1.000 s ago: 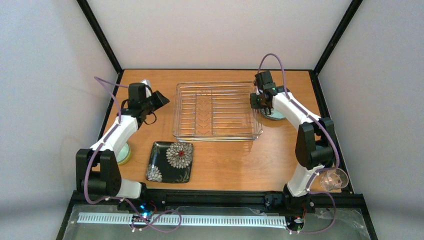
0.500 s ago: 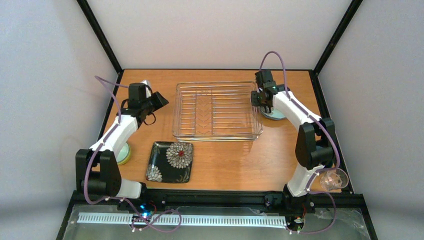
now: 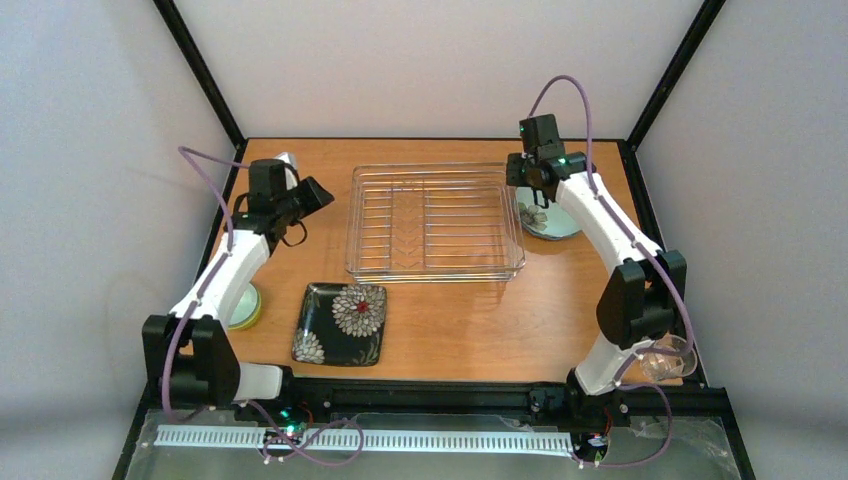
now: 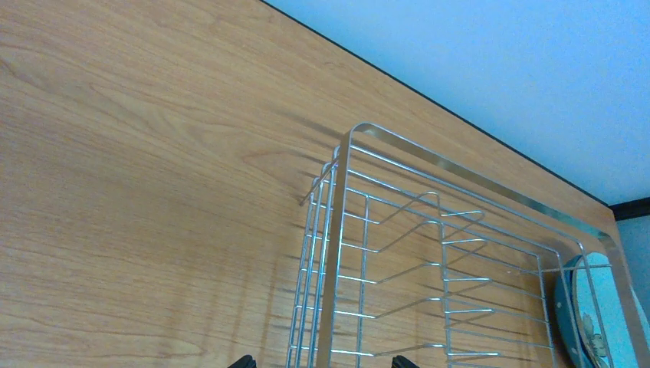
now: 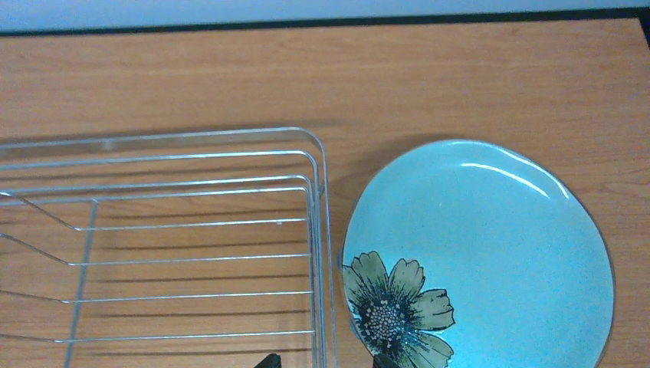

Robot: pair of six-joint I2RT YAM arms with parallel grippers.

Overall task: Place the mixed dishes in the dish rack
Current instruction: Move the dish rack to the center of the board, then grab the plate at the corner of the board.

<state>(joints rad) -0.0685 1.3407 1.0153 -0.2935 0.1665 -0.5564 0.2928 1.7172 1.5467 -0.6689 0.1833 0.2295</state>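
Rack (image 3: 435, 222): sits on the desk (image 3: 460, 320), at its middle and toward the far side; every dish in view lies outside it.
Left tool (image 3: 318, 196): fingers apart and holding nothing; it hangs over bare desk just left of the rack's far-left corner and points toward the rack (only the two fingertips show at the bottom of its own camera).
Right tool (image 5: 323, 360): fingers apart with nothing between them; it is raised over the rack's far-right corner, above the seam between rack wire and mint plate.
Mint plate (image 5: 483, 253): flat on the desk, just beside the rack's right edge, flower print facing up.
Black plate (image 3: 341, 323): flat on the desk, near the rack's near-left corner but apart from it.
Bowl (image 3: 247, 306): at the desk's left edge, partly hidden under the left arm.
Cup (image 3: 668, 356): at the near-right corner, by the right arm's base.
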